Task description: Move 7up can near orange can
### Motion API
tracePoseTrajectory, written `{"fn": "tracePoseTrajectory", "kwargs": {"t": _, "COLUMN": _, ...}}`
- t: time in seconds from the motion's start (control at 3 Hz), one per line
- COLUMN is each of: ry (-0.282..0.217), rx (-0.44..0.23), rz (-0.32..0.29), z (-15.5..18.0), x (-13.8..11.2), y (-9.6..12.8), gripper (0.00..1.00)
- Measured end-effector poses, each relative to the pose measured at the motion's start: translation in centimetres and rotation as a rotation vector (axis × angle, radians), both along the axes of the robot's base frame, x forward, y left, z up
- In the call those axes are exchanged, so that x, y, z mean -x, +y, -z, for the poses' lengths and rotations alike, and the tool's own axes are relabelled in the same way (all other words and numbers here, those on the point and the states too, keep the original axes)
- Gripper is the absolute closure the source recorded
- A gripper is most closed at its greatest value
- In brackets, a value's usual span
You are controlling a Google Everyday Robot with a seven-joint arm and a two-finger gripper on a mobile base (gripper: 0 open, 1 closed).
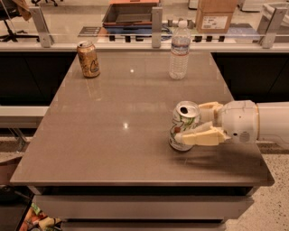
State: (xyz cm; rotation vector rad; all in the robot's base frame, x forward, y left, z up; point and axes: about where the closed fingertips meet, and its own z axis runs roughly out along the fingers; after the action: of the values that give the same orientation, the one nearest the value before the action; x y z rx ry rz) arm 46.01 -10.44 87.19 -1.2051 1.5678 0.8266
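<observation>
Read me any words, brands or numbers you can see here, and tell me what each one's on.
Nothing reads clearly enough to quote.
7up can, at the gripper on the table's near right side: green script logo, too blurred.
orange can: pale curly logo, illegible.
water bottle: label too small.
cardboard box: white label, too small.

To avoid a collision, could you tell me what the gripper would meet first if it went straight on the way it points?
The gripper, low over the table, would meet the 7up can first: the can stands directly before it. Whether they already touch is unclear.
</observation>
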Motion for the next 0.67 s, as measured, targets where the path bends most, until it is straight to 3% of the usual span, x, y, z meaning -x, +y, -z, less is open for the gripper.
{"fn": "tracePoseTrajectory", "kwargs": {"t": 0.67, "ry": -0.002, "rx": 0.002, "rz": -0.009, "z": -0.14, "x": 0.07, "y": 0.45, "gripper": 0.88}}
